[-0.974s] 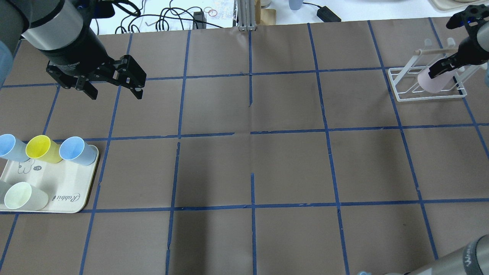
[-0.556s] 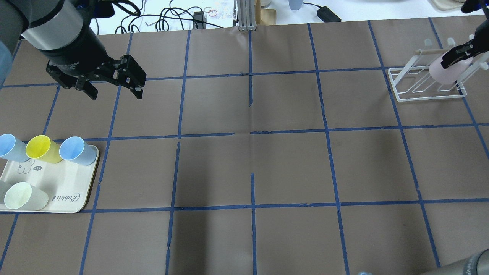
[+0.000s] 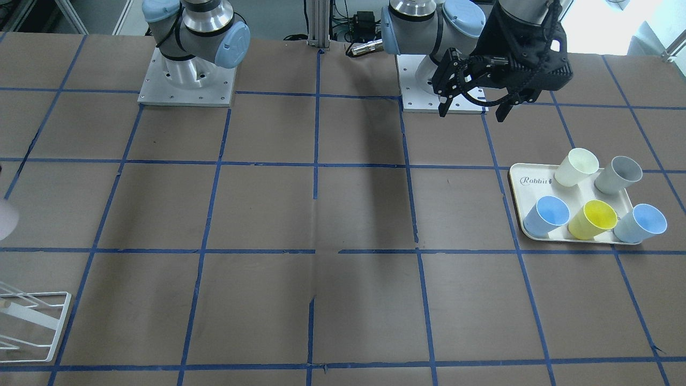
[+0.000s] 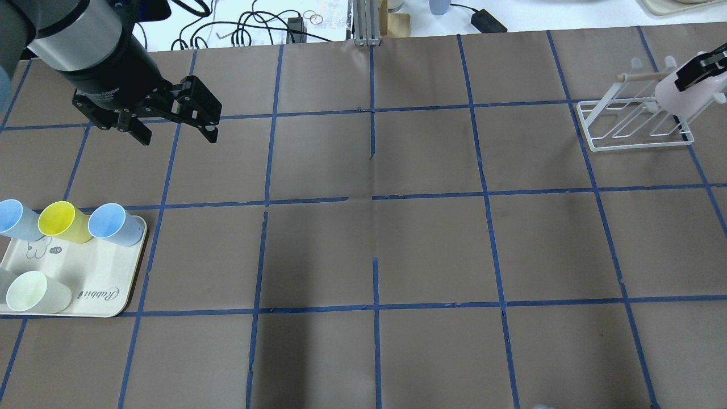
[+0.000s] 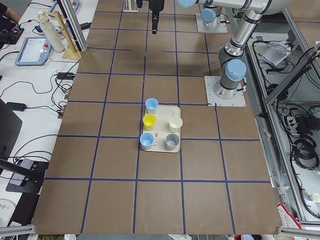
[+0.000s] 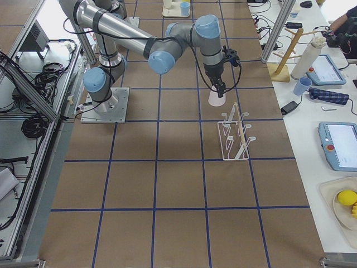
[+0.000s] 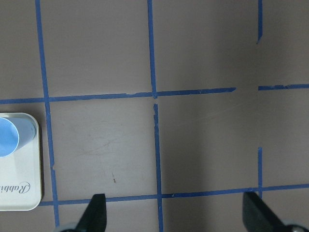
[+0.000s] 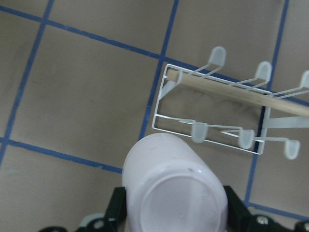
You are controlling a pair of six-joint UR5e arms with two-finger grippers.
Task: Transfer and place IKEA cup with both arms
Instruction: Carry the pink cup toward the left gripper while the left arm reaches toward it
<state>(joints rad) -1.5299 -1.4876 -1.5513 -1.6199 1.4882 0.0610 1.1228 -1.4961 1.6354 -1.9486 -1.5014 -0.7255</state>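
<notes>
IKEA cup point(image 8: 176, 193) is up in the air in the right gripper point(image 8: 176, 217). It's pale pink, smooth matte plastic, tapered and handleless. Its flat round base faces the wrist cam, so the mouth points down. The two black fingers pinch its wall from opposite sides, so that pincer is clamped on the cup.

Just past it sits a white wire rack point(image 8: 198, 130) with rounded peg tips and a bare wooden dowel point(image 8: 231, 90) along the top. In the right side view the cup hangs beside one end of that rack, off the table.

The table point(image 4: 431, 244) is covered in dull brown paper-like sheet, a bit creased, split into squares by blue tape.

Way over on the other side, the left gripper point(image 4: 178, 136) hovers with its fingers spread wide and holds nothing. Near it, but apart, is a cream tray point(image 4: 91, 267) with rounded corners and "Rabbit" written on it. It carries five upright cups of the same shape: a cream-white cup point(image 3: 576, 166), a grey cup point(image 3: 619, 174), a yellow cup point(image 3: 592, 220) and two light blue cups point(image 3: 546, 214).

Beyond the table's far edge is a white bench with black cables point(image 4: 244, 25) and an aluminium post point(image 4: 366, 23).
</notes>
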